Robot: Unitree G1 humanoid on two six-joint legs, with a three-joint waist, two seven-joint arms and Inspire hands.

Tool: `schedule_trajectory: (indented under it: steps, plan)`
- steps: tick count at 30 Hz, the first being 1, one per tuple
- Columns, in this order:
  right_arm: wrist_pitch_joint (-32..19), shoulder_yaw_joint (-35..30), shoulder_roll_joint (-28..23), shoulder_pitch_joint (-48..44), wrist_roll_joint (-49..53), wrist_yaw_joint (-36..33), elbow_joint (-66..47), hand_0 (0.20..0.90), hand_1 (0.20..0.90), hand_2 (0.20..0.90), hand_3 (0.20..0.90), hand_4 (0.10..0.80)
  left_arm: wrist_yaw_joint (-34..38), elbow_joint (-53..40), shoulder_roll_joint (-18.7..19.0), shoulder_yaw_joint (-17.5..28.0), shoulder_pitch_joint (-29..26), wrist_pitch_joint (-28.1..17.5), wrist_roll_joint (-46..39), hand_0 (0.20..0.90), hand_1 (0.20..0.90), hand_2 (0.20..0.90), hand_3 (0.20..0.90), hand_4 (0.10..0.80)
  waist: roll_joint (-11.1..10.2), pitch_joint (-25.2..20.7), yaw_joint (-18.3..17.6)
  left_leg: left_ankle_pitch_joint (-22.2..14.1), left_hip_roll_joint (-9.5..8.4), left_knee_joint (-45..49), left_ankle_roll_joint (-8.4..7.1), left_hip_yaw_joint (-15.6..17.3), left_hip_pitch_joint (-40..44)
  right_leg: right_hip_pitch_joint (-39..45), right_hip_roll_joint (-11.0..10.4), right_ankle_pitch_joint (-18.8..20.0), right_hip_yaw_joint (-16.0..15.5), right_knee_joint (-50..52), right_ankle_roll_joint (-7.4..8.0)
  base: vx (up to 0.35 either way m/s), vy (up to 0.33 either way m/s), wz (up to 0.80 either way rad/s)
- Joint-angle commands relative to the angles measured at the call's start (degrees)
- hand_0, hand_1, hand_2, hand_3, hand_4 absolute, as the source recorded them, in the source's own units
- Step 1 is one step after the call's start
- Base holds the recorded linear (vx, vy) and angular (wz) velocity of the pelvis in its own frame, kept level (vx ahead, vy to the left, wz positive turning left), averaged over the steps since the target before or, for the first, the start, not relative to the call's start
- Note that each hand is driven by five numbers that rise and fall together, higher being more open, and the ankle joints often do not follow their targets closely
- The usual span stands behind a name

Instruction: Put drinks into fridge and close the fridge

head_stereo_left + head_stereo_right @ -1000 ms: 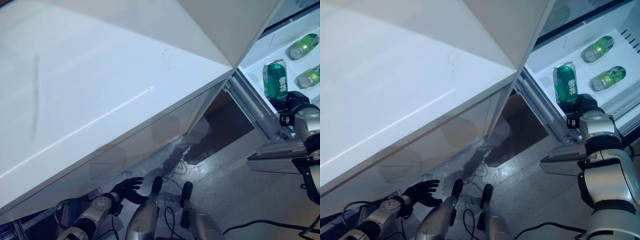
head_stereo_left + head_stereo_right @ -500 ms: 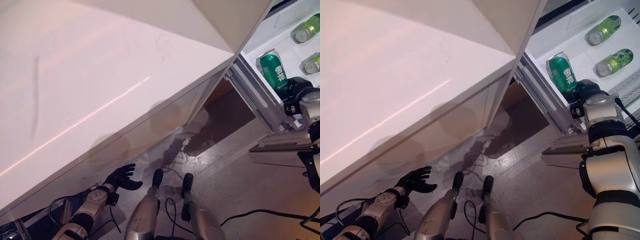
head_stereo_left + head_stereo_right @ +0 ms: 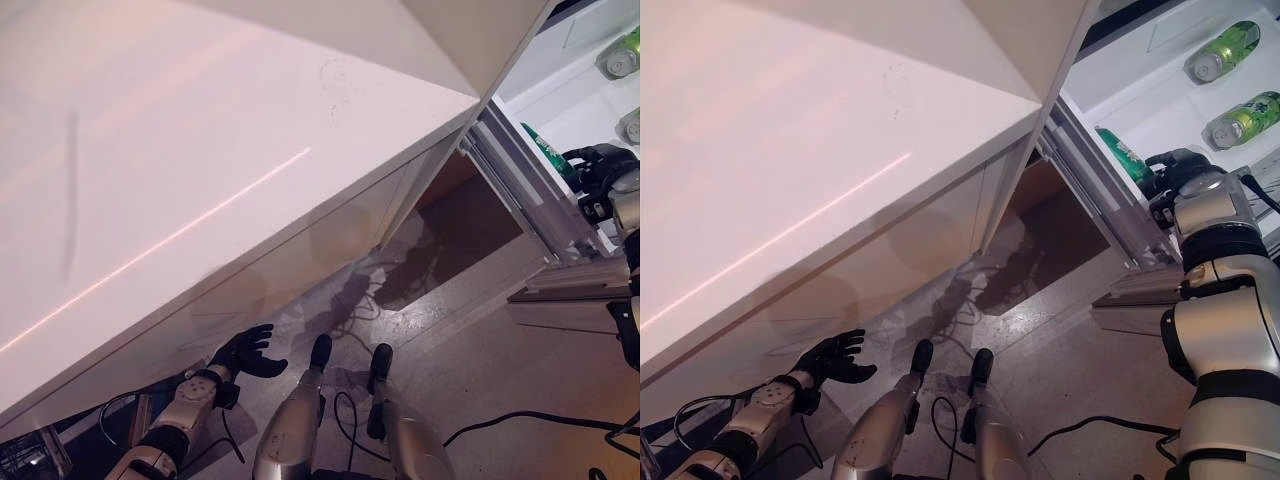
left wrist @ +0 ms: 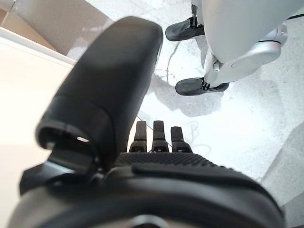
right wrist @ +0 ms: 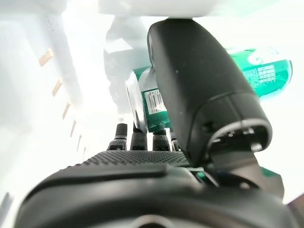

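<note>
My right hand (image 3: 1185,172) is opening beside a green can (image 3: 1122,155) and letting it go, tilted over, low inside the open fridge (image 3: 1140,100), partly behind the fridge's front frame. In the right wrist view the thumb (image 5: 199,85) lies across the can (image 5: 266,71) with white fridge walls around it. Green bottles (image 3: 1225,50) lie on their sides on the white shelf further in. My left hand (image 3: 243,352) hangs low near the floor, open and empty, its fingers straight in the left wrist view (image 4: 109,95).
A big white cabinet (image 3: 200,150) stands across the upper left of the eye views, above my left arm. A dark gap (image 3: 470,210) lies under the fridge. The grey floor (image 3: 520,380) spreads below.
The green can has gone from upright to steeply tilted and sits deeper in the fridge, half hidden by the frame. The camera has shifted a little. My left hand barely moved.
</note>
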Motion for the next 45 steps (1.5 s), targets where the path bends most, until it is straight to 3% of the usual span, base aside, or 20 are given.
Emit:
schedule_trajectory:
  steps: [1, 4, 5, 10, 14, 18, 24, 31, 36, 40, 45]
  plan:
    - [-3.89, 3.22, -5.66, -2.78, 13.07, -6.32, -10.78, 0.9, 0.9, 0.9, 0.9, 0.8, 0.72, -2.24, 0.64, 0.46, 3.9, -0.85, 1.22, 0.9, 0.9, 0.9, 0.9, 0.8, -1.25, -3.28, 0.32, -2.1, -0.51, 3.64, 0.8, 1.93, -1.93, -3.55, -0.04, -4.16, 1.87, 9.7, 0.62, 0.023, 0.081, -0.01]
    - [-10.95, -3.36, -6.44, 1.57, 23.6, -13.07, -20.23, 0.9, 0.9, 0.9, 0.9, 0.8, 1.01, -0.84, 0.03, 1.42, 5.32, -1.75, 2.29, 0.9, 0.9, 0.9, 0.9, 0.8, -2.0, -4.15, -0.84, -2.56, -0.29, 2.87, 0.75, 2.5, -0.36, -2.41, 0.12, -4.39, 2.44, 9.39, 0.81, 0.024, 0.053, -0.03]
    - [-16.15, -8.93, -6.92, 5.43, 27.57, -16.21, -25.64, 0.9, 0.9, 0.9, 0.9, 0.8, 1.06, 0.23, -0.54, 2.24, 6.19, -2.15, 3.06, 0.9, 0.9, 0.9, 0.9, 0.8, -2.35, -4.98, -1.85, -2.87, -0.21, 2.57, 0.71, 2.87, 0.36, -1.96, 0.12, -4.43, 2.84, 9.23, 1.04, 0.034, 0.058, -0.05]
    - [-26.71, -26.63, -6.09, 21.69, 30.84, -23.29, -38.51, 0.9, 0.9, 0.9, 0.9, 0.8, 1.01, 4.22, -2.43, 3.87, 7.62, -1.82, 5.38, 0.9, 0.9, 0.9, 0.9, 0.8, -3.46, -8.44, -5.02, -3.85, -0.49, 1.63, 1.19, 4.25, 3.2, -0.12, 0.16, -4.45, 4.72, 8.61, 1.74, 0.049, 0.069, -0.1]
    - [-31.0, -35.58, -2.94, 32.21, 32.71, -27.7, -41.91, 0.9, 0.9, 0.9, 0.9, 0.8, 0.81, 7.28, -3.7, 4.28, 7.87, -1.26, 7.16, 0.9, 0.9, 0.9, 0.9, 0.8, -3.93, -11.51, -6.89, -4.62, -0.67, 1.02, 1.63, 5.46, 5.45, 1.31, -0.14, -4.28, 6.35, 8.17, 2.54, 0.06, 0.057, -0.12]
    - [-33.21, -40.06, 0.86, 38.63, 36.08, -30.29, -42.38, 0.9, 0.9, 0.9, 0.9, 0.8, 1.04, 8.13, -4.71, 3.76, 7.96, -0.75, 7.65, 0.9, 0.9, 0.9, 0.9, 0.8, -3.98, -13.76, -8.0, -5.96, -0.88, 1.78, 2.19, 6.78, 7.33, 2.66, -0.72, -4.23, 7.69, 8.25, 3.07, 0.075, 0.043, -0.28]
    - [-35.07, -43.12, 7.12, 44.73, 40.95, -31.76, -40.3, 0.9, 0.9, 0.9, 0.9, 0.8, 0.88, 7.81, -6.31, 3.0, 8.72, 0.38, 8.84, 0.9, 0.9, 0.9, 0.9, 0.8, -4.01, -15.58, -8.01, -9.1, -1.34, 6.78, 3.14, 8.9, 8.92, 5.23, -2.69, -4.85, 7.6, 9.86, 3.36, 0.117, 0.001, -0.24]
    - [-35.1, -43.46, 12.07, 46.09, 45.05, -31.03, -36.71, 0.9, 0.9, 0.9, 0.9, 0.8, 0.56, 7.22, -7.66, 3.31, 10.46, 1.76, 9.78, 0.9, 0.9, 0.9, 0.9, 0.8, -4.57, -12.87, -6.32, -17.72, -1.61, 23.01, 4.73, 10.28, 6.11, 5.73, -5.78, -8.85, 5.27, 19.1, 2.31, 0.092, -0.009, -0.01]
    - [-33.53, -41.51, 12.6, 44.2, 49.75, -26.58, -34.24, 0.9, 0.9, 0.9, 0.9, 0.8, 2.73, 7.25, -7.32, 3.17, 10.91, 1.23, 9.16, 0.9, 0.9, 0.9, 0.9, 0.8, -4.3, -9.81, -5.09, -21.7, -2.32, 33.06, 6.57, 9.07, 0.32, 0.64, -6.23, -12.51, 4.79, 29.75, 0.59, -0.07, 0.024, 0.08]
    - [-33.25, -40.24, 12.24, 40.87, 53.83, -22.77, -32.36, 0.9, 0.9, 0.9, 0.9, 0.8, 4.25, 6.58, -6.39, 3.63, 10.09, 0.98, 7.8, 0.9, 0.9, 0.9, 0.9, 0.8, -3.79, -6.82, -4.39, -22.9, -2.76, 39.62, 7.11, 8.27, -5.32, -5.22, -5.95, -14.53, 4.73, 37.38, -0.61, -0.197, 0.039, 0.19]
    - [-27.99, -35.88, 9.65, 34.38, 52.59, -18.03, -28.1, 0.9, 0.9, 0.9, 0.9, 0.8, 5.91, 6.23, -5.39, 5.07, 8.43, 1.73, 5.53, 0.9, 0.9, 0.9, 0.9, 0.8, -2.96, -3.98, -3.32, -23.43, -3.82, 44.84, 7.28, 7.14, -11.29, -12.27, -5.12, -16.82, 5.06, 44.96, -1.79, -0.163, 0.074, 0.05]
